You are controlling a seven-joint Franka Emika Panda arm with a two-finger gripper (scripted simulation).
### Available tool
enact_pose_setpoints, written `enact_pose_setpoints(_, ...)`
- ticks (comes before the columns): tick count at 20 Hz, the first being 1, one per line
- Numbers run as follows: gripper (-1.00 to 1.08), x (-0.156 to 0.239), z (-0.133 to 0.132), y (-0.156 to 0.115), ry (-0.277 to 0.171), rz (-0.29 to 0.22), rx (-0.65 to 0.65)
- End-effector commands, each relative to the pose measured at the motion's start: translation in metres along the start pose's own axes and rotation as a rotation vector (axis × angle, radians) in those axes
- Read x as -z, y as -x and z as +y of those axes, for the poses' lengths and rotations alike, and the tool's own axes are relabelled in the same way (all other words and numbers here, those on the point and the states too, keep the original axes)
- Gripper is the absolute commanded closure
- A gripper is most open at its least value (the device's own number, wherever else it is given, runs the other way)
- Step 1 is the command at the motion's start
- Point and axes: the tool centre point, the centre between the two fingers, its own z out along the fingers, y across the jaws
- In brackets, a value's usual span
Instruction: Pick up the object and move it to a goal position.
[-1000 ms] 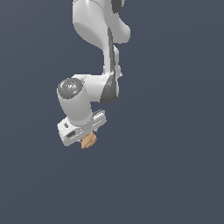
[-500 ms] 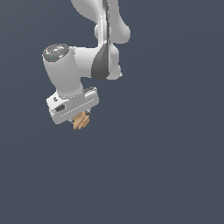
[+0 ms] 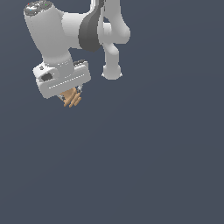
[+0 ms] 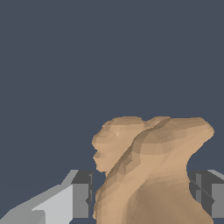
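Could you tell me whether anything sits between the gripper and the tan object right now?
Nothing visible does. The tan object already sits between the fingers of the gripper, held off any surface. No goal marker shows in either view.

My gripper (image 3: 72,97) sits in the upper part of the exterior view's left, pointing down. Tan object (image 3: 70,98) is clamped between my fingers, poking out just below the white hand body. Flat dark grey backdrop all around; no surface visible.
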Motion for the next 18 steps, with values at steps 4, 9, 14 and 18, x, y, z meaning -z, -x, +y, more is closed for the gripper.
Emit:
enact_pose_setpoints(4, 1.08, 0.040, -0.006, 0.038, -0.001, 0.001, 0.001)
enact_pose_setpoints(9, 1.08, 0.068, -0.009, 0.064, -0.002, 0.001, 0.001)
enact_pose_setpoints(14, 1.08, 0.086, -0.011, 0.080, -0.002, 0.000, 0.001)
enact_pose_setpoints(18, 1.08, 0.090, -0.011, 0.084, -0.002, 0.000, 0.001)
